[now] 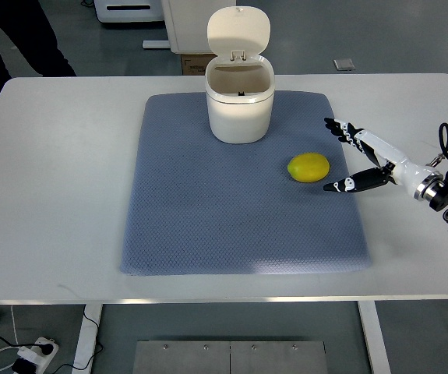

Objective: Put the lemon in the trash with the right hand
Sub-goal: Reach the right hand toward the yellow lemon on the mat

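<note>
Right hand (361, 160) fingers spread wide, thumb low, holding nothing, just beside lemon (308, 167), not touching. Lemon on blue mat (208, 226), near white trash bin (240, 105), lid up. Bin's inside mostly hidden. Right arm cut off at picture's edge.

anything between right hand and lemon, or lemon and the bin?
Nothing visible. The robot's right hand is open just right of the yellow lemon, bare blue-grey mat between them. The mat is also bare from lemon to the white plastic trash bin, whose lid is flipped up.
</note>
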You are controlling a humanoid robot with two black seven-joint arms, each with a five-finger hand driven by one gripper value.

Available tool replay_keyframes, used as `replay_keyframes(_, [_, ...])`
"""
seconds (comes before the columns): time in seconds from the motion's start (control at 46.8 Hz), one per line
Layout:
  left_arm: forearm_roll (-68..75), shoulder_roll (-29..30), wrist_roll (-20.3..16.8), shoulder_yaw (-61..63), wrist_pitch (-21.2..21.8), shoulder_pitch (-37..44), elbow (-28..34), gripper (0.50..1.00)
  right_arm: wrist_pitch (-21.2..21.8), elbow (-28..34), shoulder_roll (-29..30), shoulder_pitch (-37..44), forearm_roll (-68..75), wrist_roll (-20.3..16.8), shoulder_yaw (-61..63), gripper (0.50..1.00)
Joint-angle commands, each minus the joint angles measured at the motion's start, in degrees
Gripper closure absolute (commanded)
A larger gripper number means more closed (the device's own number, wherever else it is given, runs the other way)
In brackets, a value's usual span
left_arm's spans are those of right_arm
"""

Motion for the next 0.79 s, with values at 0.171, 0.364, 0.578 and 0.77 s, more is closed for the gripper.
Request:
replay_keyframes(0.171, [0.0,0.0,0.0,0.0,0.0,0.0,0.0,0.500,-2.9,-2.0,2.9,2.2,-0.1,0.0,-5.1,0.500])
replay_keyframes(0.364, [0.0,0.0,0.0,0.0,0.0,0.0,0.0,0.500,-3.4,-7.4,6.5,2.4,0.0,0.0,-6.7,0.500])
replay_keyframes(0.578, [0.0,0.0,0.0,0.0,-0.1,0.0,0.0,0.500,-3.5,-10.6,8.6,3.9,-0.1,0.0,-10.9,0.500])
replay_keyframes(0.77, [0.0,0.0,0.0,0.0,0.0,0.0,0.0,0.500,-4.0,-10.6,8.7,4.6,-0.1,0.0,-12.0,0.509])
